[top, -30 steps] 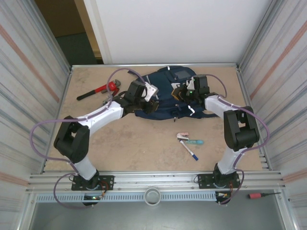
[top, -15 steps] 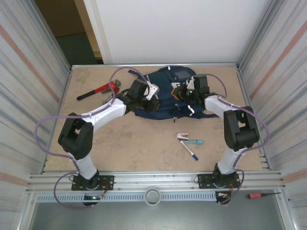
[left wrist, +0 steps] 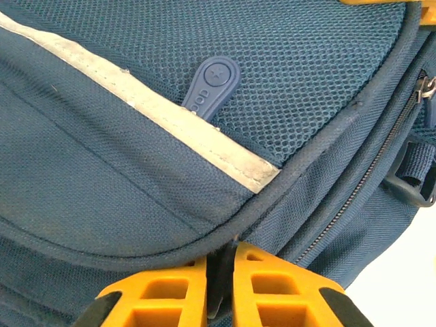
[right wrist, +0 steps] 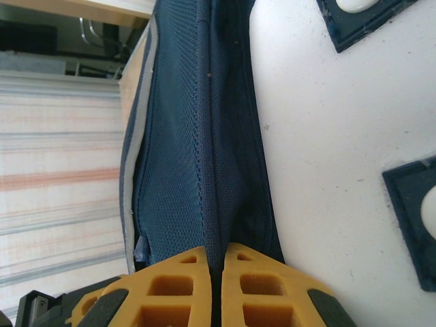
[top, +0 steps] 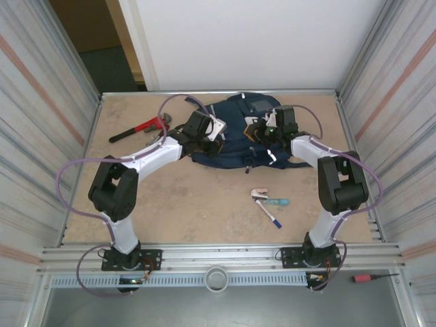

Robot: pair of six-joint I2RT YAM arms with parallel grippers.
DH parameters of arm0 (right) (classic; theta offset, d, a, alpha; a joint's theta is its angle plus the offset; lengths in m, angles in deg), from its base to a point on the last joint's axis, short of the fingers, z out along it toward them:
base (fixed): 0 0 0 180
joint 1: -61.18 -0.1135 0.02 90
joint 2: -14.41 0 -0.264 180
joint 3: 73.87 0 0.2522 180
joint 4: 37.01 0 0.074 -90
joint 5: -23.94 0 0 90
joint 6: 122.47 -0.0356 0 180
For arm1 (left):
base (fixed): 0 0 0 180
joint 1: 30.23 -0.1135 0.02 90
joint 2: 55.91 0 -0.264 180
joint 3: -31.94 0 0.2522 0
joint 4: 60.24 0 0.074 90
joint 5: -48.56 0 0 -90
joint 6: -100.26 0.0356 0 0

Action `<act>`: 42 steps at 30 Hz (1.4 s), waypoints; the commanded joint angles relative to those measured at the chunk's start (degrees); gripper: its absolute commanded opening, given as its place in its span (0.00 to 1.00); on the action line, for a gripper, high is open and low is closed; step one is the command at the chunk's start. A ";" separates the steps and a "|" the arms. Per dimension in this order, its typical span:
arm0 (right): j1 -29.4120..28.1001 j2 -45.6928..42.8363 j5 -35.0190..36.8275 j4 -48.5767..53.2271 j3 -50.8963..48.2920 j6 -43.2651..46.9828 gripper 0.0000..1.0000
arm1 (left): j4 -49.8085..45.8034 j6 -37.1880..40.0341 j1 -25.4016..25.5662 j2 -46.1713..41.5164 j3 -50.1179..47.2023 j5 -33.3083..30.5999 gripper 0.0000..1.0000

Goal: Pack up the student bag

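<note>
Clamping student bag | left claw newly closed | right claw same

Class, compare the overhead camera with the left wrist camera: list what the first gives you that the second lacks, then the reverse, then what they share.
Overhead: the red pipe wrench and the pens lying on the table. Left wrist: the blue zipper pull, the pale stripe, and how the left gripper pinches a seam. Shared: the student bag.
</note>
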 commanded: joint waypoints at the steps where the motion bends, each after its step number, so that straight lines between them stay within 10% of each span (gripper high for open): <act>1: 0.21 -1.72 -6.70 -1.97 0.96 2.08 0.00 | 4.09 1.13 0.02 -1.06 0.03 0.67 0.00; 17: 4.05 2.77 -8.62 24.24 11.72 25.45 0.00 | 7.04 5.76 -2.82 -7.07 -8.18 -13.67 0.00; 27: 4.48 5.46 -7.42 28.97 16.90 28.76 0.00 | 3.64 12.23 -4.46 -8.18 -9.93 3.69 0.00; 34: 4.04 8.27 -4.00 37.09 22.28 34.90 0.00 | 3.51 8.40 -5.49 -8.68 -9.72 -7.82 0.00; 42: 1.92 12.75 -1.61 39.60 30.89 35.96 0.02 | 6.84 7.94 -0.91 -7.93 -9.48 4.52 0.00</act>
